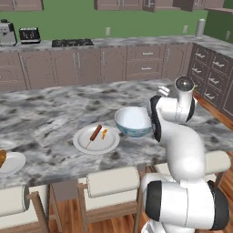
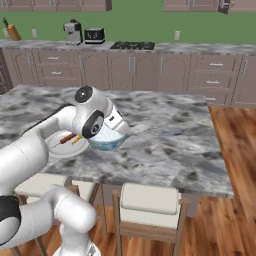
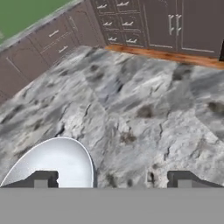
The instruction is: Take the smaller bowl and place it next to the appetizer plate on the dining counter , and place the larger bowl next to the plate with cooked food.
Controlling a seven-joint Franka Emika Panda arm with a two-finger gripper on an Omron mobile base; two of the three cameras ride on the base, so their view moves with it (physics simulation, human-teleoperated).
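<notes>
From the left base view, the larger bowl (image 1: 133, 121) sits upright on the dining counter (image 1: 50, 113), just beside the plate with cooked food (image 1: 96, 139), their rims close or touching. That half of the job looks done. At the far left edge, a slice of the appetizer plate (image 1: 10, 163) peeks in with something brown on it; no small bowl can be made out beside it here, so whether that half is finished cannot be told. The count: one bowl, two plates, one sausage stick, three stools along the near side, a toaster (image 1: 29, 34) and a coffee machine (image 1: 7, 32) on the back counter.

Over to the right base view: the arm's wrist hangs right in front of the bowl (image 2: 107, 140), the plate (image 2: 62, 144) tucked behind the forearm. One bowl, one plate, two stools below the counter edge.

Now the hand view: the gripper (image 3: 112, 179) shows its two finger tips spread wide, nothing between them. The bowl's white inside (image 3: 54, 164) lies at lower left, beside the left tip, bare marble ahead. It appears let go and released.
</notes>
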